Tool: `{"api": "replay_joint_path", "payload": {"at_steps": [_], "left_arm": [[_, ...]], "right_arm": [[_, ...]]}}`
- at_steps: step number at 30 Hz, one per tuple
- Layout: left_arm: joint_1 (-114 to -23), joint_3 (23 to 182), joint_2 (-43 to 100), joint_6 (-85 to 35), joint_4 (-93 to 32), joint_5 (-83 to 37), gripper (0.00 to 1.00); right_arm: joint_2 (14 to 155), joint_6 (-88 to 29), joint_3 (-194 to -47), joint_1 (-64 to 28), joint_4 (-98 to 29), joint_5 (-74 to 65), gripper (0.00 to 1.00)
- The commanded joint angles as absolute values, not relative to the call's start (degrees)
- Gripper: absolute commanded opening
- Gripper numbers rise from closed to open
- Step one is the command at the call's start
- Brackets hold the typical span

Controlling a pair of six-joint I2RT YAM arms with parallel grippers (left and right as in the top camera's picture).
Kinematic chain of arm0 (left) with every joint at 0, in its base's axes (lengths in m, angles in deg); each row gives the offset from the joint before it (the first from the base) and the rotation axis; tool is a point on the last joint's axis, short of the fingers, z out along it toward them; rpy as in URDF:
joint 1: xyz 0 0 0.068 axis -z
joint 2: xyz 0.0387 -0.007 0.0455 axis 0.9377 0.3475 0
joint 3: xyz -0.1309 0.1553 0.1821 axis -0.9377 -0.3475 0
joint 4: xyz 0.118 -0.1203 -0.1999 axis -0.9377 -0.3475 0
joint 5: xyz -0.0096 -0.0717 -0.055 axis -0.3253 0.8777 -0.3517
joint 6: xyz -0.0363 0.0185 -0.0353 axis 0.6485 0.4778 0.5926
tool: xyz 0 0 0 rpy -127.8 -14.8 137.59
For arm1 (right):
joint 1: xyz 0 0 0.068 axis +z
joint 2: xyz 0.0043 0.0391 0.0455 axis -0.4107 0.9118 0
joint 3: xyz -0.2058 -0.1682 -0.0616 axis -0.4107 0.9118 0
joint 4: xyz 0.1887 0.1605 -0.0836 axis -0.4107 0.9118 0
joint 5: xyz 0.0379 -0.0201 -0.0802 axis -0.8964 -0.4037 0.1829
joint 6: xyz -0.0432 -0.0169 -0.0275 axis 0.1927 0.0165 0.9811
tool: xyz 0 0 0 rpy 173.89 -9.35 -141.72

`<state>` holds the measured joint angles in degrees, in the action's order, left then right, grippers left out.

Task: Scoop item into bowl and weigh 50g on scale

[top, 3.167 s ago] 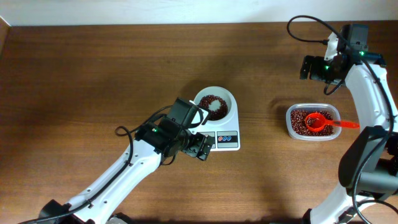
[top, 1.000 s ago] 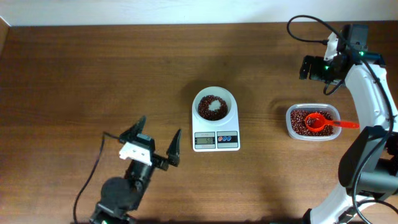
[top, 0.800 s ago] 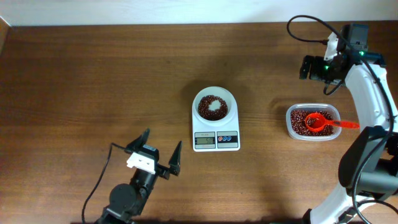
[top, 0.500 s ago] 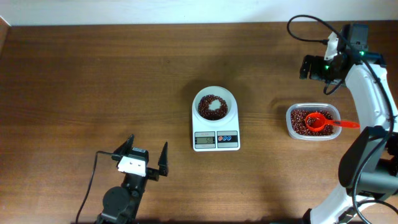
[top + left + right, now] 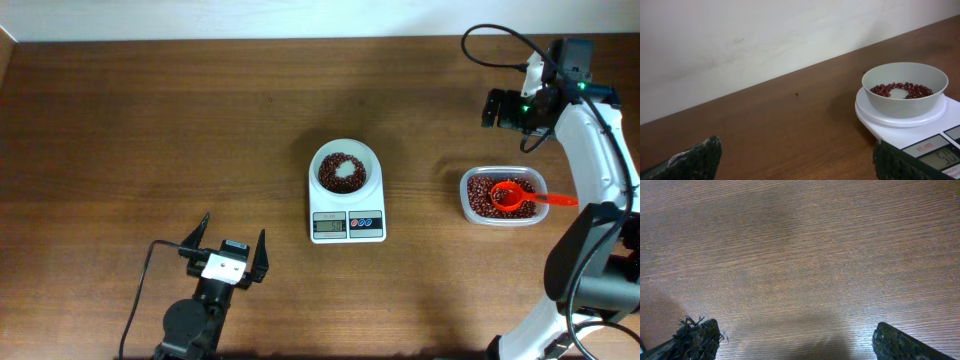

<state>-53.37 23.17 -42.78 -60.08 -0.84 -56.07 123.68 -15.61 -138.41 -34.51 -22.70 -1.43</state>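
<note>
- The white bowl (image 5: 905, 106) sits centred on the digital scale (image 5: 348, 226) in the middle of the table (image 5: 150, 120). A thin layer of red-brown beans (image 5: 885, 90) lies in it, with bare white bottom showing through.
- The clear plastic container (image 5: 466, 200) stands near the right edge of the table. It holds the rest of the beans, and the red scoop (image 5: 512, 194) rests in it with its handle toward that edge.
- The left tool (image 5: 228, 240) hovers near the front edge, left of centre, with its fingers spread wide and nothing between them. It is well apart from the scale.
- The right tool (image 5: 790, 342) is up by the far right corner, also spread wide and empty, over bare wood.
- The step in hand looks like checking the weight, since neither tool touches the bowl, the scale or the scoop.
- In the left wrist view the display is cut off at the frame edge. The digits look like a five and a zero, but I cannot confirm the reading.
- To do this well, let the reading settle with both arms off the scale platform.
- If it falls short, the right tool should grip the scoop handle squarely and add only a few beans at a time.
- Tip the scoop low over the bowl's centre so that beans do not bounce onto the scale or table.
</note>
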Motion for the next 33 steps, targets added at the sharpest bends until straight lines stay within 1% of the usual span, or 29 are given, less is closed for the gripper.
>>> {"api": "replay_joint_path", "payload": {"at_steps": [1,15,20,22,25,27,29,31,33], "left_arm": [[-53.7,23.1,-43.3,-61.2,-1.2,-55.7,0.99],[-53.7,23.1,-43.3,-61.2,-1.2,-55.7,0.99],[-53.7,23.1,-43.3,-61.2,-1.2,-55.7,0.99],[-53.7,23.1,-43.3,-61.2,-1.2,-55.7,0.99],[-53.7,23.1,-43.3,-61.2,-1.2,-55.7,0.99],[-53.7,23.1,-43.3,-61.2,-1.2,-55.7,0.99],[-53.7,23.1,-43.3,-61.2,-1.2,-55.7,0.99],[-53.7,23.1,-43.3,-61.2,-1.2,-55.7,0.99],[-53.7,23.1,-43.3,-61.2,-1.2,-55.7,0.99]], "right_arm": [[123.3,-16.0,-138.7,-34.3,-22.7,-1.9,0.99],[123.0,-16.0,-138.7,-34.3,-22.7,-1.9,0.99],[111.9,-16.0,-138.8,-34.3,-22.7,-1.9,0.99],[105.9,-16.0,-138.8,-34.3,-22.7,4.6,0.99],[99.6,-16.0,-138.7,-34.3,-22.0,5.9,0.99],[97.9,-16.0,-138.7,-34.3,-20.9,5.6,0.99],[97.3,-13.6,-137.8,-33.8,-20.8,5.4,0.99],[95.9,-12.6,-134.1,-32.8,-24.0,4.8,0.99],[92.9,-12.5,-127.0,-32.0,-32.2,1.8,0.99]]}}
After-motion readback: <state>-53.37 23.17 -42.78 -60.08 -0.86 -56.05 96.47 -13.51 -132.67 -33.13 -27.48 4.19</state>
